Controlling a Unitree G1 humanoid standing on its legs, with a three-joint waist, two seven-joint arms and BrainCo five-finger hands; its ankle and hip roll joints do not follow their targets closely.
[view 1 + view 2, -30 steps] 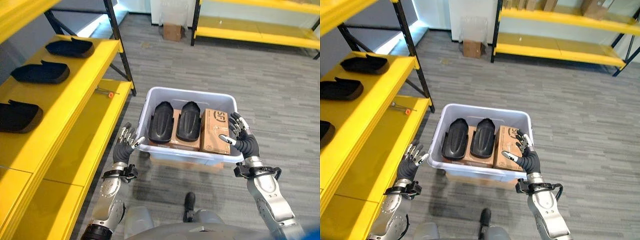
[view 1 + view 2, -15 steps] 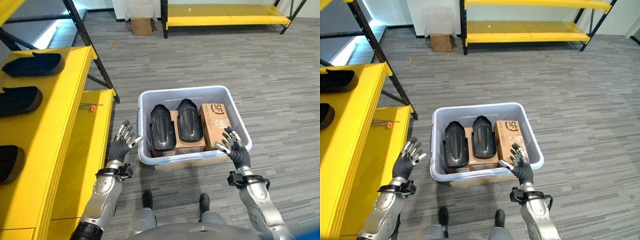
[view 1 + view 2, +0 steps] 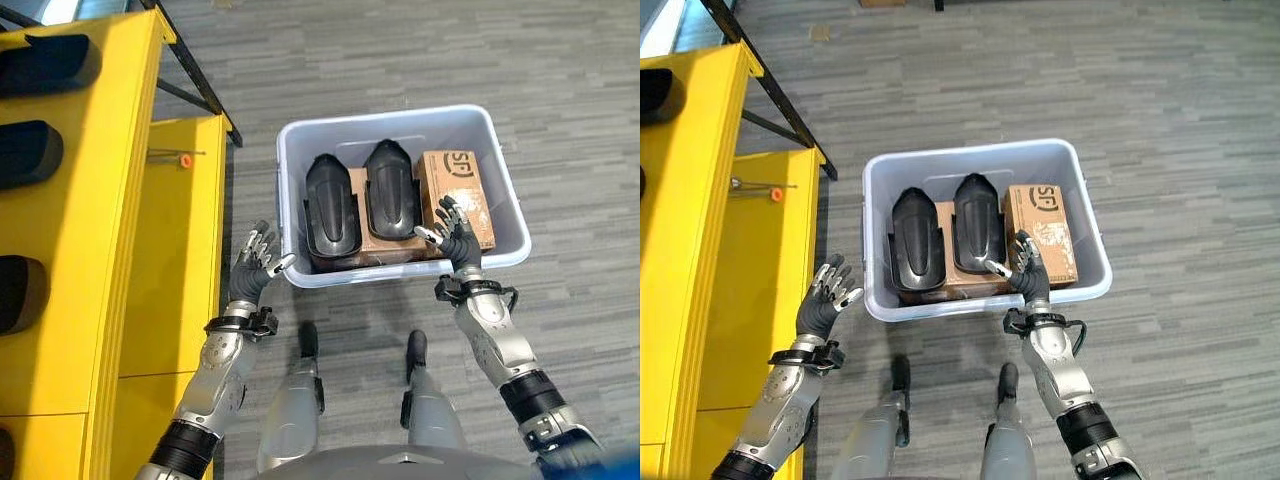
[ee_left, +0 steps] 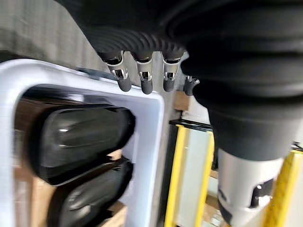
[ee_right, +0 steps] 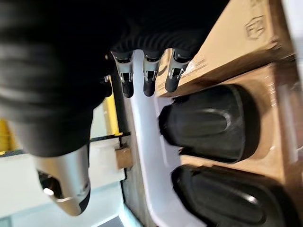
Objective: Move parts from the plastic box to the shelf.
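Note:
A pale plastic box (image 3: 398,118) stands on a cardboard carton. Two black moulded parts (image 3: 330,205) (image 3: 390,190) lie side by side in it on cardboard, beside a cardboard carton (image 3: 455,185). My left hand (image 3: 255,270) is open, fingers spread, just outside the box's front left corner. Over the front rim by the carton my right hand (image 3: 450,240) is open and holds nothing. The right wrist view has straight fingers (image 5: 147,71) above the rim and the parts (image 5: 213,123). The yellow shelf (image 3: 110,200) on the left carries several black parts (image 3: 30,150).
A small orange-tipped tool (image 3: 180,158) lies on the shelf's lower board (image 3: 180,250). A black shelf post (image 3: 195,70) slants down behind the box's left side. Grey carpet (image 3: 580,150) spreads to the right of the box.
The camera has tilted down and moved closer to the box. My right hand has come in from the box's front right corner to over its front rim. Both hands stay open.

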